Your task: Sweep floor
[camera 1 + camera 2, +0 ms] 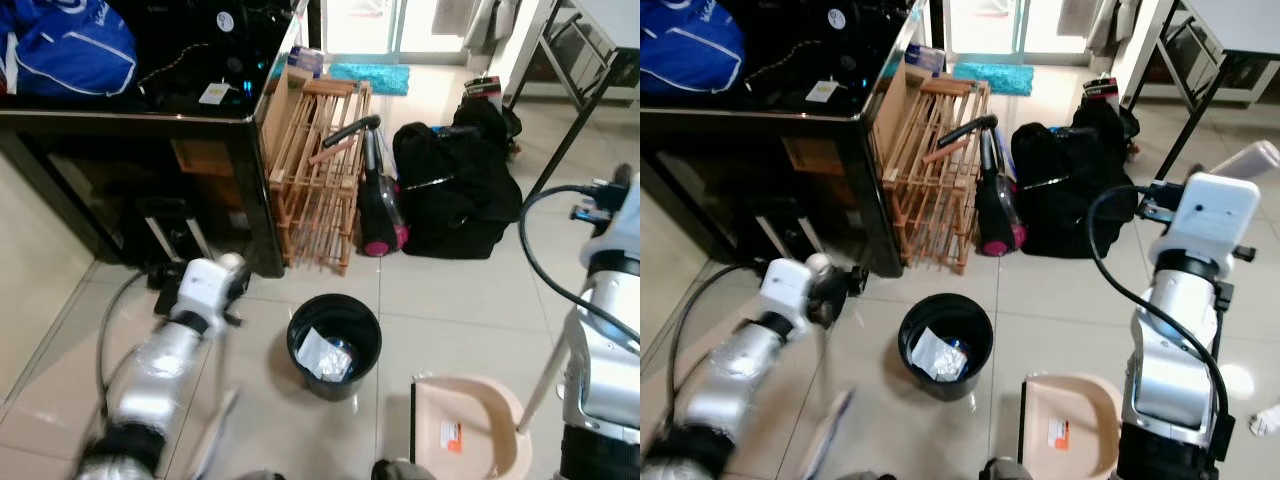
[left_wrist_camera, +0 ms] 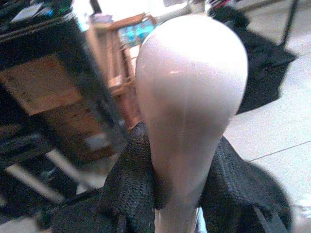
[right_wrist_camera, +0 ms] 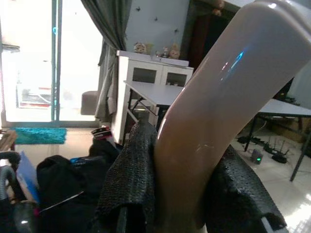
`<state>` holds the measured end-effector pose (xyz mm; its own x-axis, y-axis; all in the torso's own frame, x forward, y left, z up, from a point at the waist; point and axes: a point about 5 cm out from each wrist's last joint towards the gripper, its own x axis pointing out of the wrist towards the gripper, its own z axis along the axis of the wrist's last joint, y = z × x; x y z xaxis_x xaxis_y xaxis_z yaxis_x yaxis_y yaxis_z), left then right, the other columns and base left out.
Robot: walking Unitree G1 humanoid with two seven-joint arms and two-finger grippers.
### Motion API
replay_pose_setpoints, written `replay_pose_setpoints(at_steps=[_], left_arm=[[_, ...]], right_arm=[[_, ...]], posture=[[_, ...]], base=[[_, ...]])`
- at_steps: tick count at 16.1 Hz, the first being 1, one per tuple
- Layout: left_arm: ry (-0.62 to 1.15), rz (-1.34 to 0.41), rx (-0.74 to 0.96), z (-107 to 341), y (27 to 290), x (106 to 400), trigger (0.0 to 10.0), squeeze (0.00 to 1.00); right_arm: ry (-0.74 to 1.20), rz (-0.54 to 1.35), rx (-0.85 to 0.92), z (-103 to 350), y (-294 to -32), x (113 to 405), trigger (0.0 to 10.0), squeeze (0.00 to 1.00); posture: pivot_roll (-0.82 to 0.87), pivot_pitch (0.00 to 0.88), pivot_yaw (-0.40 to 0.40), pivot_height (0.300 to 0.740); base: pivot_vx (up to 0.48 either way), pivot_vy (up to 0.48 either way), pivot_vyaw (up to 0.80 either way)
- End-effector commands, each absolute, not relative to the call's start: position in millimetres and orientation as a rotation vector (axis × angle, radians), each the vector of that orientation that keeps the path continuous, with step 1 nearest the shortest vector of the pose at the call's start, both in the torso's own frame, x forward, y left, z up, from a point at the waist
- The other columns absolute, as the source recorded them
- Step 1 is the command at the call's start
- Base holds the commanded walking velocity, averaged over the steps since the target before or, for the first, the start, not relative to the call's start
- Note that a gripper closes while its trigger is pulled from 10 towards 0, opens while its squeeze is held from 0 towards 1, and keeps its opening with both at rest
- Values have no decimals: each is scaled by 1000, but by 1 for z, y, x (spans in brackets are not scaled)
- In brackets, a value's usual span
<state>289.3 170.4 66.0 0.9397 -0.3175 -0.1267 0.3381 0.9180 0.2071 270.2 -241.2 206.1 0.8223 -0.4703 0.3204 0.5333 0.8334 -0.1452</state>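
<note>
Both jaws clamped: left gripper (image 2: 182, 194) on broom handle (image 2: 189, 97), right gripper (image 3: 182, 194) on dustpan handle (image 3: 218, 107)

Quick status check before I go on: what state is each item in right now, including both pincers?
Left pincer: shut on broom handle.
Right pincer: shut on dustpan handle.
Dustpan: on the floor, tray looks free of debris, sticker inside.
Black bin: upright, open, crumpled wrappers inside.
Wooden rack: standing, leaning against the black cabinet.
Handheld vacuum: propped upright by the rack.
Black bag: slumped on the floor.
</note>
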Motion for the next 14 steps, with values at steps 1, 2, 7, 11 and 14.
replay_pose_setpoints(at_steps=[1, 2, 7, 11, 14], left_arm=[[46, -346, 243, 85, 159, 289, 10000, 0], [40, -349, 243, 89, 156, 286, 10000, 0], [73, -347, 243, 111, 146, 271, 10000, 0], [108, -335, 243, 112, 150, 264, 10000, 0], [123, -324, 237, 115, 148, 263, 10000, 0]], right_arm=[[-300, -526, -204, 208, -238, 271, 10000, 0], [-300, -523, -196, 208, -237, 272, 10000, 0], [-288, -501, -110, 205, -232, 273, 10000, 0], [-286, -461, -75, 203, -223, 272, 10000, 0], [-275, -439, -61, 200, -219, 272, 10000, 0]], posture=[[-53, 101, 49, 740], [-53, 103, 49, 740], [-54, 113, 43, 740], [-61, 109, 33, 740], [-57, 122, 27, 740]], base=[[0, 0, 0], [0, 0, 0], [-49, 0, 0], [-264, 0, 0], [-276, 0, 0]])
